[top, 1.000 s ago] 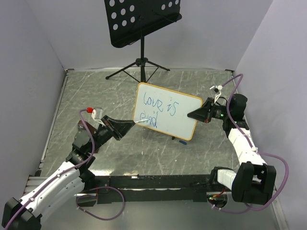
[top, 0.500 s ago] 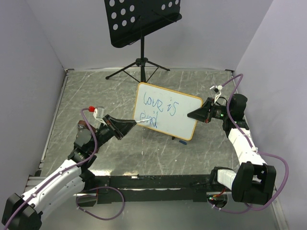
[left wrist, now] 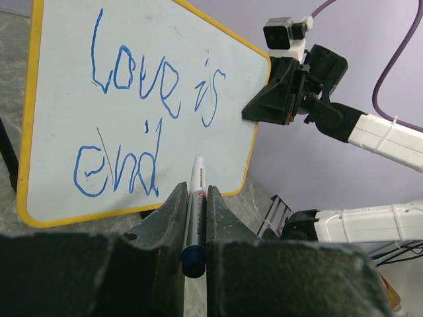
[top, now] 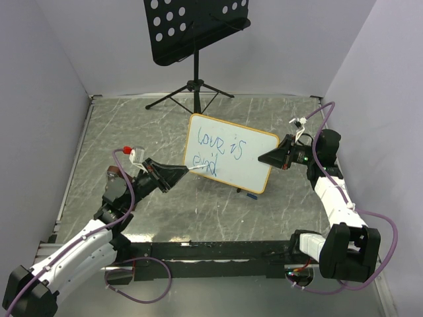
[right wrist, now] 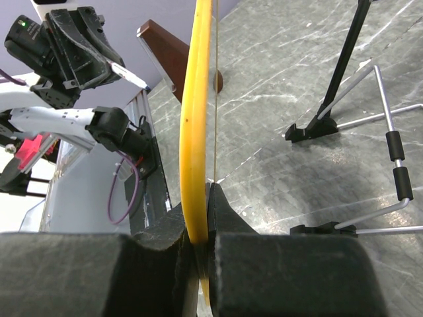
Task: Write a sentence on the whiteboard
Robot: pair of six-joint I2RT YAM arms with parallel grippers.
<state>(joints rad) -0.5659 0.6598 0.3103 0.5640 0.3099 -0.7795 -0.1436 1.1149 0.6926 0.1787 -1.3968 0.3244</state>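
Grey marbled worktop [top: 132, 125], walled on three sides, with a black perforated music stand [top: 195, 30] on a tripod at its far edge.

Near the centre is the whiteboard [top: 254, 168], its yellowish frame held clear of the worktop and its written face turned toward the left arm.

The sentence [left wrist: 142, 86], in thin blue marker strokes, reads "Love is" on the upper line and "end" on the lower line.

Right gripper [right wrist: 201, 198]: jaws drawn in to a narrow gap and clamped on the right-hand edge of the whiteboard, whose frame runs edge-on between them in the right wrist view.

Left gripper [left wrist: 195, 198]: jaws nearly together and pinching a slim marker [left wrist: 194, 221], blue at its rear end and white toward the tip. The marker points at the board face just right of "end"; whether the tip touches the surface cannot be told.
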